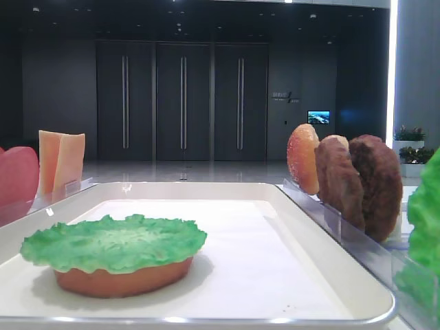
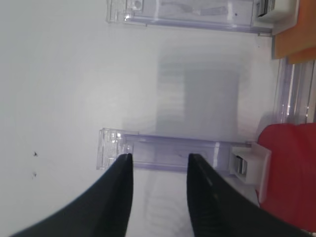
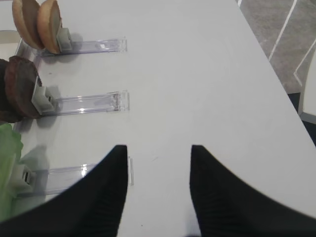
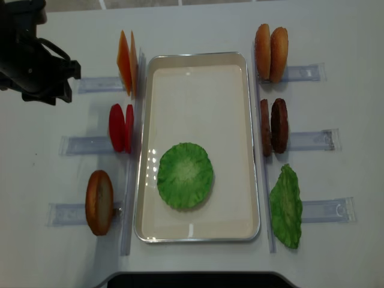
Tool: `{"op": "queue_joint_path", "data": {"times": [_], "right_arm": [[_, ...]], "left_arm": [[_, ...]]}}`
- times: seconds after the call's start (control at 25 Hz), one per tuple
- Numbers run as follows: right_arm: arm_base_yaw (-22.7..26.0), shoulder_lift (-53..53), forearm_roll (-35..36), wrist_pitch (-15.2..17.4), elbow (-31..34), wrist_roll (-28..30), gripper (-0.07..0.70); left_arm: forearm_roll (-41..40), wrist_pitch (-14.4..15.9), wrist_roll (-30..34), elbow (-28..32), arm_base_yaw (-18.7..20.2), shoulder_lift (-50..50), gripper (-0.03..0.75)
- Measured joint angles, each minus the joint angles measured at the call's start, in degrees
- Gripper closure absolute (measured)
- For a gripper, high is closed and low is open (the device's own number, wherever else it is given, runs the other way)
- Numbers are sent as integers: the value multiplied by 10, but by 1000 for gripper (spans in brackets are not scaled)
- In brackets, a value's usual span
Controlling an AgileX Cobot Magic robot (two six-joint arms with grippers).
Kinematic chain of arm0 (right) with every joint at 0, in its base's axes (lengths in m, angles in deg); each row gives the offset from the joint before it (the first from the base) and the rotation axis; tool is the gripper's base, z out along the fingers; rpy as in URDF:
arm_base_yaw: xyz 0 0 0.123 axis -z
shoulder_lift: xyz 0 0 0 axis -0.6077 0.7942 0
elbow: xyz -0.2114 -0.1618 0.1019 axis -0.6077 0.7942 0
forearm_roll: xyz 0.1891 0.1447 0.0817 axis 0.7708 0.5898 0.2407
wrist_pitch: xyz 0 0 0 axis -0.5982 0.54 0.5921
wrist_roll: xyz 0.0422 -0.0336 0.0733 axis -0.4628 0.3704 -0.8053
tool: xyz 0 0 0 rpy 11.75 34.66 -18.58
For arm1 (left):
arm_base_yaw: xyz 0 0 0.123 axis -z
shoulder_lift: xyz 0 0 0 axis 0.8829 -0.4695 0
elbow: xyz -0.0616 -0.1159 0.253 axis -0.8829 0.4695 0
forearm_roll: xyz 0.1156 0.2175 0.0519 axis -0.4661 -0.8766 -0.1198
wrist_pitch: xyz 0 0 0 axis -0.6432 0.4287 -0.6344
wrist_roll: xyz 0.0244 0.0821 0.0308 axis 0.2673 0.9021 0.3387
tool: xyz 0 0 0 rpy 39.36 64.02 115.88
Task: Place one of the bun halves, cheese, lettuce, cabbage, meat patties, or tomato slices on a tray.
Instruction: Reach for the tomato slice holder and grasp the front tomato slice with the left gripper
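Note:
On the white tray [image 4: 147, 150] a green lettuce [image 4: 185, 175] leaf lies on a bun half [image 1: 120, 278]. Left of the tray stand cheese [image 4: 124, 60], tomato slices [image 4: 120, 127] and a bun half [image 4: 99, 202]. To its right stand two bun halves [image 4: 270, 53], meat patties [image 4: 273, 125] and another green leaf [image 4: 287, 206]; no separate cabbage shows. My left gripper [image 2: 159, 157] is open and empty over the clear holder [image 2: 168, 150] of the tomato slices [image 2: 289, 173]. My right gripper [image 3: 159, 148] is open and empty above bare table, right of the leaf's holder [image 3: 59, 177].
Clear plastic holders [image 4: 306, 141] stick out sideways from both long sides of the tray. The black left arm [image 4: 36, 63] hangs over the table's far left corner. In the right wrist view the table edge [image 3: 281, 84] runs close on the right.

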Motion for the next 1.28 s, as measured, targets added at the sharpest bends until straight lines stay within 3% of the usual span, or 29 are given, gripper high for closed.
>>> {"op": "queue_joint_path", "data": {"times": [0.32, 0.6, 0.92, 1.28], "right_arm": [[0, 0, 0, 0, 0, 0, 342], [0, 0, 0, 0, 0, 0, 342], [0, 0, 0, 0, 0, 0, 342], [0, 0, 0, 0, 0, 0, 342]], "left_arm": [[9, -6, -11, -4, 13, -3, 415], [12, -10, -45, -11, 109, -3, 370], [15, -39, -90, -11, 215, -3, 367], [15, -34, -114, -11, 221, -3, 367]]}}
